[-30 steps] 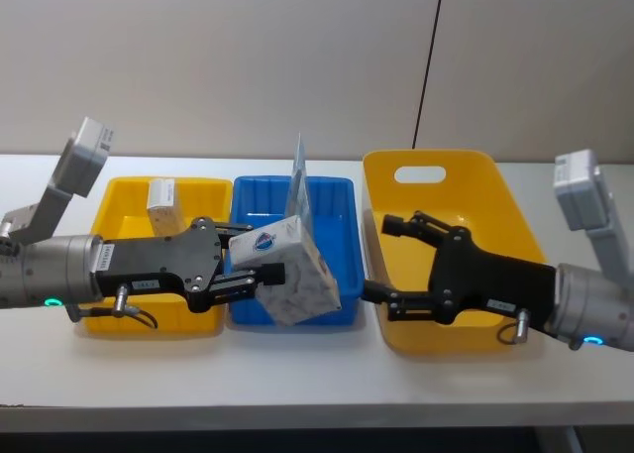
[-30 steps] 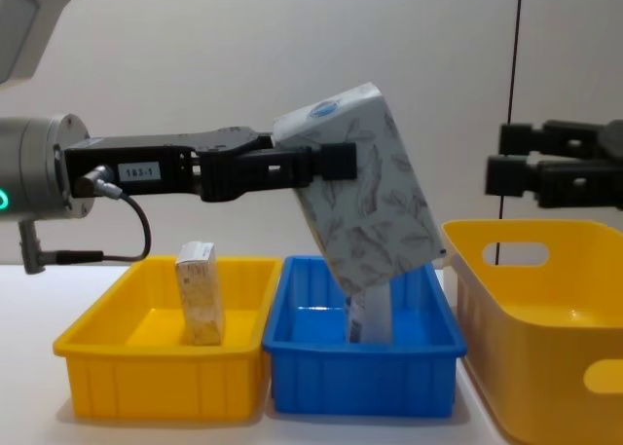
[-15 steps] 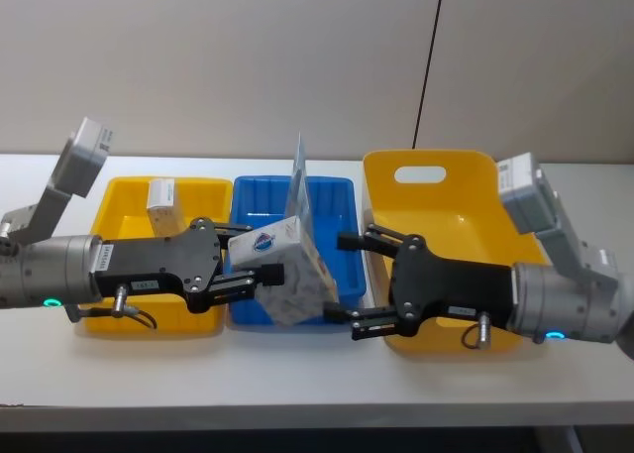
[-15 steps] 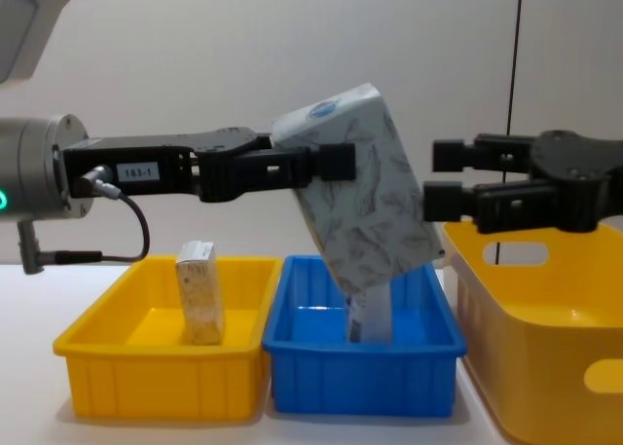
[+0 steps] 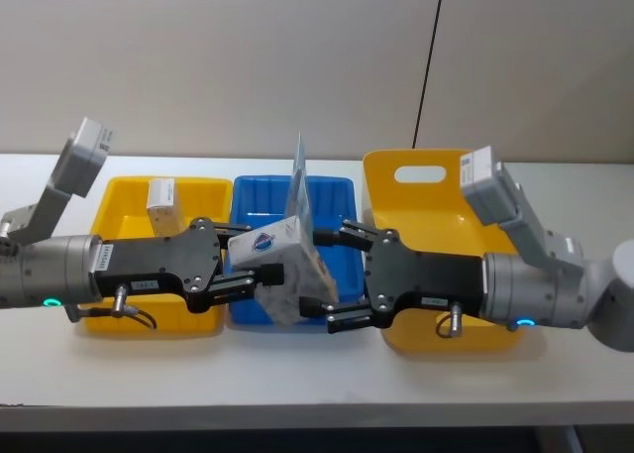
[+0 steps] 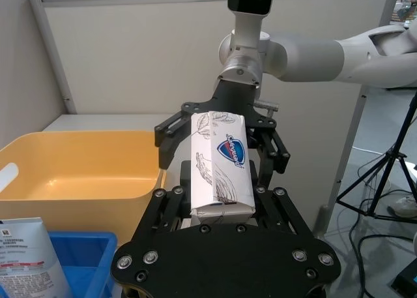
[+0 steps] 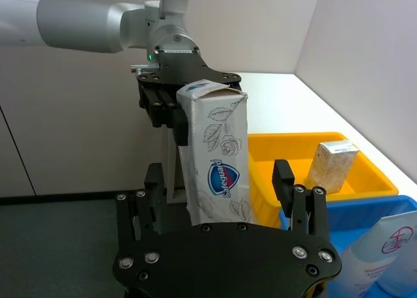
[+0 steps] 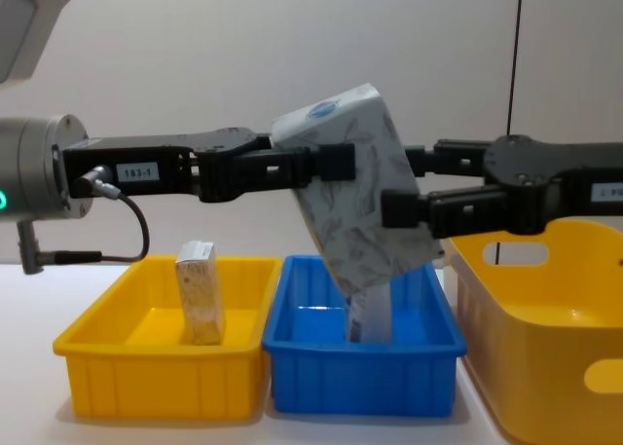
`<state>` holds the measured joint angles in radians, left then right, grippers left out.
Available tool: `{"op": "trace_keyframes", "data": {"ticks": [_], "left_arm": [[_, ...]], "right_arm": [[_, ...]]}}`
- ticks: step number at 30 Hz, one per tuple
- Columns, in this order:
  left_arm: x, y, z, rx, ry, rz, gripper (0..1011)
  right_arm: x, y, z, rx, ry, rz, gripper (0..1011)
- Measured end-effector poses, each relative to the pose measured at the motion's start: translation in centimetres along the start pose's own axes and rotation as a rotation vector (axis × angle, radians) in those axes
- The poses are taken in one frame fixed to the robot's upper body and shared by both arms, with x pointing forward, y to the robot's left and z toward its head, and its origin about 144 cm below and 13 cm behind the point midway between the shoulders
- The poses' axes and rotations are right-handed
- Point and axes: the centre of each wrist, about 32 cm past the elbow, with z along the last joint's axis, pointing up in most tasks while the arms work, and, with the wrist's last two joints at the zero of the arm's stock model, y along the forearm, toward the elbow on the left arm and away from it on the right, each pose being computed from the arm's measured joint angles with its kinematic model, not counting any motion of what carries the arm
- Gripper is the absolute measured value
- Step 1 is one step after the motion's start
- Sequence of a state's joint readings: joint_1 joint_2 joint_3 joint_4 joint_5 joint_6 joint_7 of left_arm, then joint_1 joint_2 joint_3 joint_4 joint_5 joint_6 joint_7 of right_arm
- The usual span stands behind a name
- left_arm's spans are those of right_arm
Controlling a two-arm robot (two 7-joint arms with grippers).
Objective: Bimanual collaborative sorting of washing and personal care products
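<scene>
Marbled pack (image 5: 294, 258): right gripper (image 5: 338, 272) now straddles it

Soft block pack (image 8: 350, 216) looks matt-wrapped; small yellow bin (image 8: 156, 377) and blue bin (image 8: 360, 382) are glossy plastic.

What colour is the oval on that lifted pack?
Blue. The oval on the pack shows best in the left wrist view.

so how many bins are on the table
3: a small yellow bin on the left, a blue bin in the middle, a large yellow bin on the right. None looks hidden.
</scene>
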<state>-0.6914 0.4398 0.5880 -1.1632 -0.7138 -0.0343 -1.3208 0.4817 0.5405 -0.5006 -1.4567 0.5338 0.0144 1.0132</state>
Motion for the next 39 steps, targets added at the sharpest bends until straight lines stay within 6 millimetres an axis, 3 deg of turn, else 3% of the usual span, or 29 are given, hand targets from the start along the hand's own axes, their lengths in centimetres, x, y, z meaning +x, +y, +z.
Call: {"op": "trace_keyframes", "data": {"ticks": [20,30,38,39], "left_arm": [[0.0,0.0,0.0,0.000,0.000,0.000,378],[0.0,0.0,0.0,0.000,0.000,0.000,378],[0.0,0.0,0.0,0.000,0.000,0.000,378],[0.0,0.0,0.0,0.000,0.000,0.000,378]], "right_arm": [[1.1,2.1,0.0,-0.030,-0.008,0.040,994],[1.4,2.6,0.1,-0.050,-0.023,0.055,750],[1.4,2.8,0.2,-0.058,-0.031,0.061,451],[1.4,2.8,0.2,-0.059,-0.032,0.063,451]]}}
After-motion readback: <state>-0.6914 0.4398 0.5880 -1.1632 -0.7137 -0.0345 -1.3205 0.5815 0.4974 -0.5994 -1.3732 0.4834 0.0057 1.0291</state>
